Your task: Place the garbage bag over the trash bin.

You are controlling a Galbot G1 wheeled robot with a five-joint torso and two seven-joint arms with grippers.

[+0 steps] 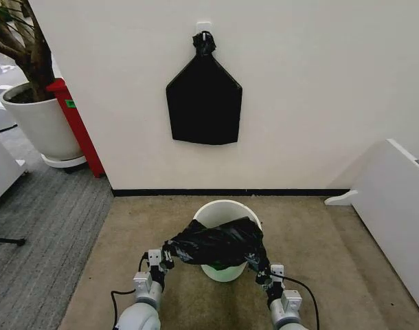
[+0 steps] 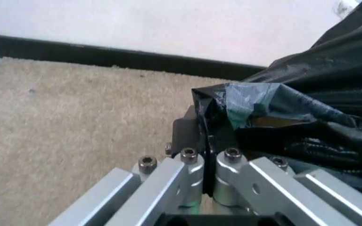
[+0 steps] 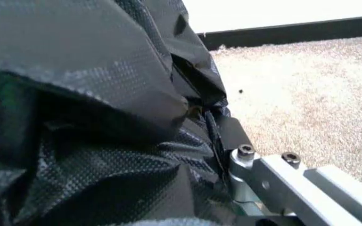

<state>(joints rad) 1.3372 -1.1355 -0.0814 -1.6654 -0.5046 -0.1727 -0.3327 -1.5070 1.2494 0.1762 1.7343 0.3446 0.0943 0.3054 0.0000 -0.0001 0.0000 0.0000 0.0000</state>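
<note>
Over the trash bin [image 1: 227,209], left pincer [image 1: 168,258] and right pincer [image 1: 262,269] each clamp the garbage bag [image 1: 220,243] stretched between them; lowering its mouth around the rim likely follows.

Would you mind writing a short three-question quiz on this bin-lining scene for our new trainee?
1. True or false: the garbage bag already covers the whole rim of the trash bin.
2. Which grippers are shut on the bag? A) left only B) right only C) both
3. Fill in: the bin stands on beige ____.

Key
1. False: the bag is stretched over the near side; the far rim is bare.
2. C: the left gripper and the right gripper each pinch one end.
3. Carpet.
</note>
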